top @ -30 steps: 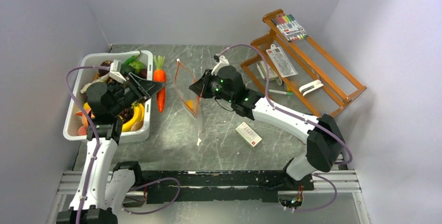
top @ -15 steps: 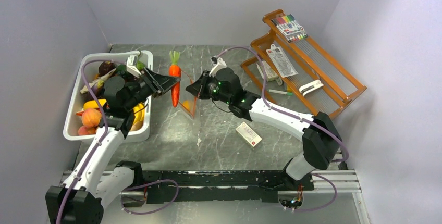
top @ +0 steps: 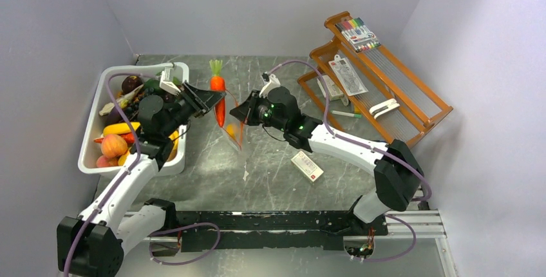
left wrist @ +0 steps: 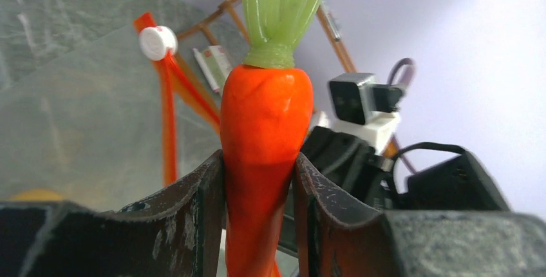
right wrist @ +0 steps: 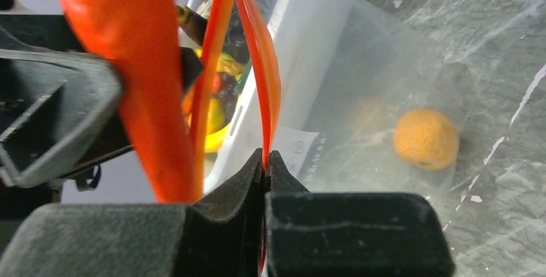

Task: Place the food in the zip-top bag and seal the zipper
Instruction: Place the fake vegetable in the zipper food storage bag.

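Carried away from the white tub (top: 90,154) over the last second, the carrot (top: 218,85) now hangs just beside the zip-top bag (top: 235,134) mouth, pinched in the left end effector (top: 214,102). The right end effector (right wrist: 264,161) is clamped on the bag's zipper (right wrist: 267,90), and a round orange fruit (right wrist: 425,138), possibly the peach, lies inside the bag.

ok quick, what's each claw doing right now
Left claw: closed on the carrot.
Right claw: closed, pinching the zipper at the mouth of the zip-top bag.
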